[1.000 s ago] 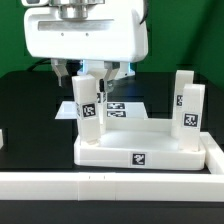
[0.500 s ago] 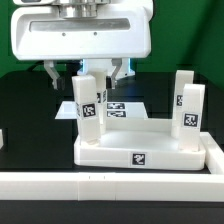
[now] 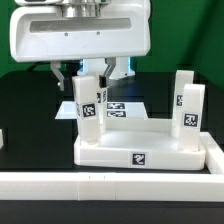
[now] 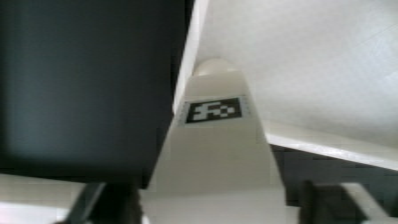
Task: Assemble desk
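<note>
A black table top (image 3: 30, 110) is seen carrying everything in the exterior view. The desk slab (image 3: 140, 153) is laid flat on it, near the front and toward the exterior view's right. A long white rail (image 3: 60, 184) is set along the table's front edge, just in front of the slab, with a side rail running back beside the slab at the exterior view's right. The marker board (image 3: 125, 108) is laid flat on the dark surface behind the slab. A small white piece (image 3: 2, 140) is cut off at the exterior view's left edge; what it is cannot be told.
</note>
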Tool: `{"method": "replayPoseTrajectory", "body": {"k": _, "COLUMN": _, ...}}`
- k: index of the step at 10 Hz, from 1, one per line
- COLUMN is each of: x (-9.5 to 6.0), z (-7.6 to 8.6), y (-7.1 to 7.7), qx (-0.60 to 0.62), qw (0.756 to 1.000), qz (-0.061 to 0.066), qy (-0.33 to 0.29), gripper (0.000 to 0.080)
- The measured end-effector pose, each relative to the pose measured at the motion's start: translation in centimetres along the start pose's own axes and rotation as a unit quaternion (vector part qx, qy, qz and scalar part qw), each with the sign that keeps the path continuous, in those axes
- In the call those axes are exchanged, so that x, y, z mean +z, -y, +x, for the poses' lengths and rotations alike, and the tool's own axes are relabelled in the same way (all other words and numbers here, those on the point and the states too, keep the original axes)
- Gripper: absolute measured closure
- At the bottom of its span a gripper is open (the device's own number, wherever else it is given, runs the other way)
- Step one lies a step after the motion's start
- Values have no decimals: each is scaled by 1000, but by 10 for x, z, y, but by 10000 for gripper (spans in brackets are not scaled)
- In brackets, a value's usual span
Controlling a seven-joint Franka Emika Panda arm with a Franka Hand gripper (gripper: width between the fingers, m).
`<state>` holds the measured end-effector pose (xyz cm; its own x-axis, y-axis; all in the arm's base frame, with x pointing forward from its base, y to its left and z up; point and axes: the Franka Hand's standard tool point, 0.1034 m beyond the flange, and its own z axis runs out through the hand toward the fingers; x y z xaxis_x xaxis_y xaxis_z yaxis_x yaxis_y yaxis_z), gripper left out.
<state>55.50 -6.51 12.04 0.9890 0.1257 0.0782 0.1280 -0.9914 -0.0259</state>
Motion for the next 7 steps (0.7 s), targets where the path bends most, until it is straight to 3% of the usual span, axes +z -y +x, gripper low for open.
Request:
{"method": "replayPoseTrajectory", "body": {"k": 1, "x": 0, "z": 0, "y": 0, "qx": 0, "qw": 1000, "qz": 0, "qy": 0, "gripper": 509}}
{"method": "replayPoseTrajectory", "body": {"k": 7, "x": 1, "z": -1, "y": 0, "qx": 73, "qw": 997, "qz": 0, "qy": 0, "gripper": 509}}
